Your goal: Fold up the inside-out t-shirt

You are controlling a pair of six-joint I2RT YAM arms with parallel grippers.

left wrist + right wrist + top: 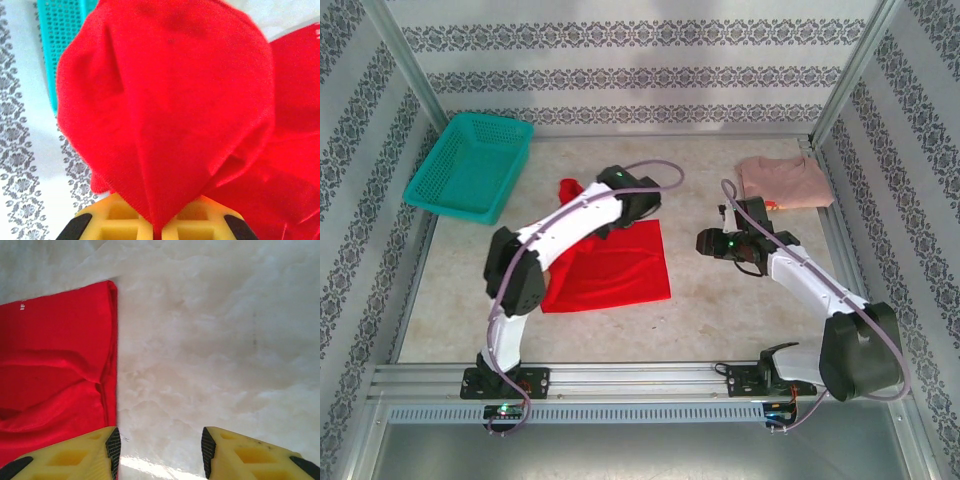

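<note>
Table (740, 310): pale marbled top; near edge visible along the metal rail.

Inside-out t-shirt (620, 270): bright red, lying right of the teal basket (470, 165) and nearer the arms than it. The lower part lies flat as a rough rectangle. The upper part, the end closer to the basket, is largely covered by the left arm in the top view, so its outline is hard to make out. One red corner sticks out just right of the basket.

Basket: cut off in the left wrist view, with a strip of mesh (60, 30) showing behind the cloth.

Pale pink shirt (783, 180): folded, well to the right of the basket, along the same far side.

Left gripper (159, 227): fingers pressed together on a lifted bunch of the t-shirt (175, 100), which blocks most of the view.

Right gripper (161, 445): jaws moderately apart with nothing between them, over bare table on the side of the shirt's edge (107, 365) away from the basket. Rear parts of the fingers cropped by the frame.

Small white mark (22, 305) on the red cloth: too small to read.
</note>
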